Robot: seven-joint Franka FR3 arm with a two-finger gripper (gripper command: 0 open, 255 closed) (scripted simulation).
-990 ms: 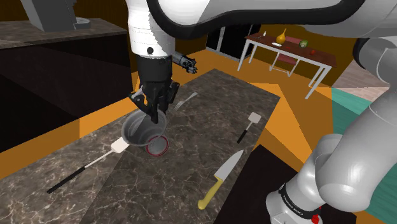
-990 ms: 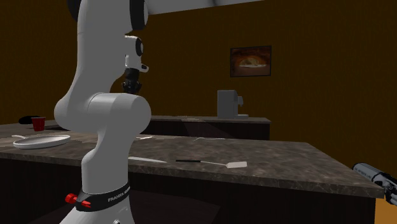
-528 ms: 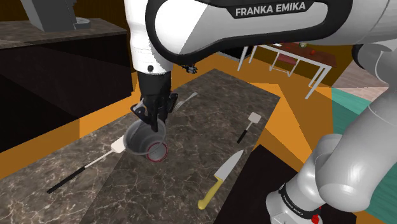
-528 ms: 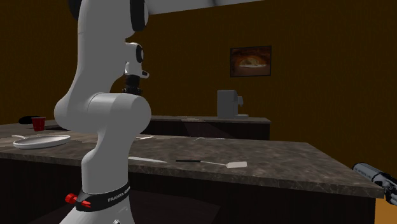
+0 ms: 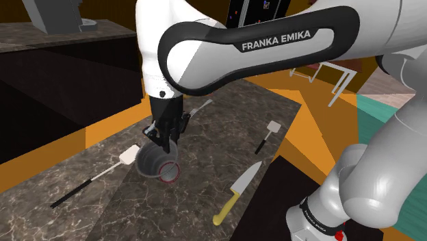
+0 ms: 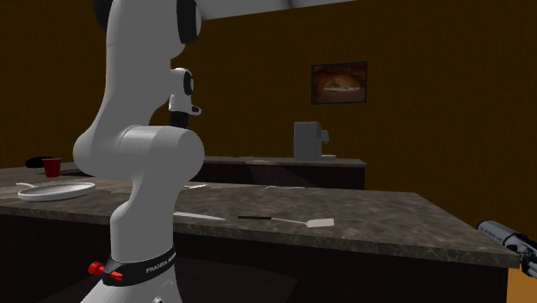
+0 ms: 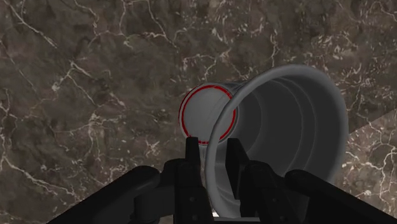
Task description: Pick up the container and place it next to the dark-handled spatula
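Nearest on the bench [image 5: 171,212] lies a yellow-handled knife [image 5: 238,192], to the right of the grey container [image 5: 156,164]. At the near left a long spatula [image 5: 92,179] lies with its white blade just beside the container. Its handle is pale by the blade and dark further out, and runs off toward the near left.

The container hangs tilted from the end effector [image 5: 163,139], which is clamped on its rim with one finger inside the wall and one outside. The red-ringed base tips toward the near right, and I cannot tell whether it touches the bench.

Farther off and to the right, well apart from the container, lies a shorter spatula [image 5: 266,139]. Its handle is dark at the near end and pale by the blade, and it runs near to far with the white blade at the far end. I judge this one the goal, so the carry goes right and slightly far, ending beside that handle. A fork [image 5: 199,107] lies farther still.
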